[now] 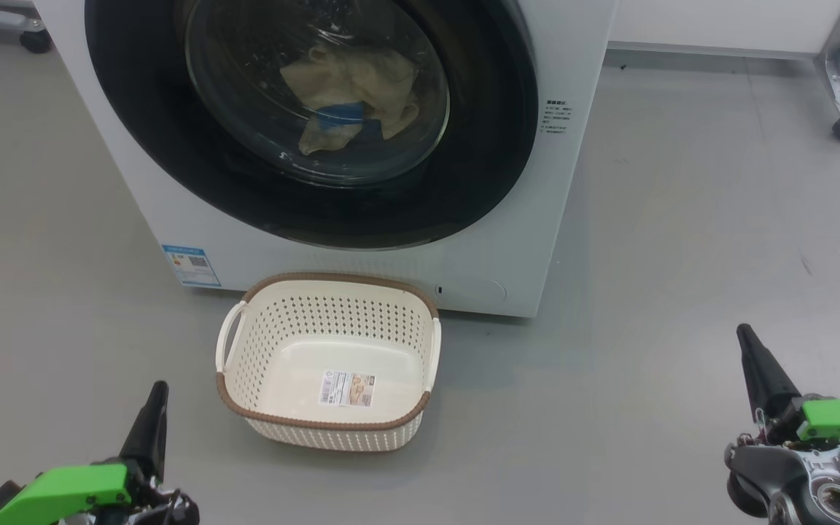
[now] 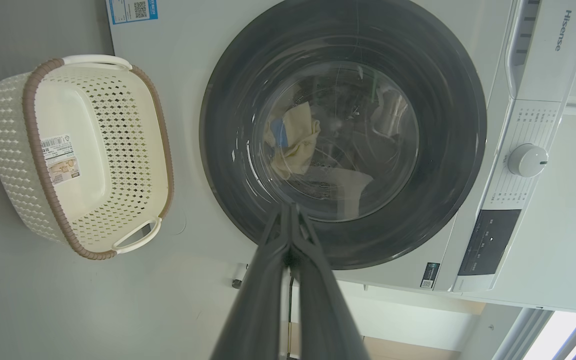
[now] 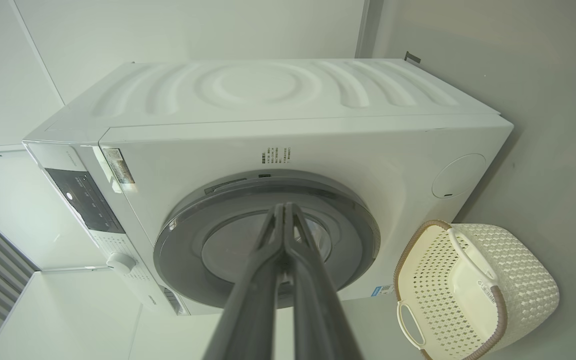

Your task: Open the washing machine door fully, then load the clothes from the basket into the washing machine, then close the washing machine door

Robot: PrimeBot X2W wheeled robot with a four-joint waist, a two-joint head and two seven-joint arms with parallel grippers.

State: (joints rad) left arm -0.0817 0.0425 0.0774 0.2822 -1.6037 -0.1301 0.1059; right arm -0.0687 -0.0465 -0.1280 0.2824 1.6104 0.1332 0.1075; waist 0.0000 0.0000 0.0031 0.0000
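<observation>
Holding the clothes (image 1: 354,87), the washing machine (image 1: 362,251) is closed, the basket (image 1: 332,436) bare, both arms' jaws pressed together.

We see the white front-loading washing machine (image 1: 553,197) with its round door (image 1: 493,146) shut flush against the front, a glossy black rim around a bulging clear glass centre. Behind that glass we make out pale yellow garments (image 1: 362,80) with a patch of bright blue, crumpled together in the drum. The cream perforated basket (image 1: 332,321), brown-rimmed with white side handles, stands upright on the floor just before the machine, below the door, a label sticker on its bottom.
</observation>
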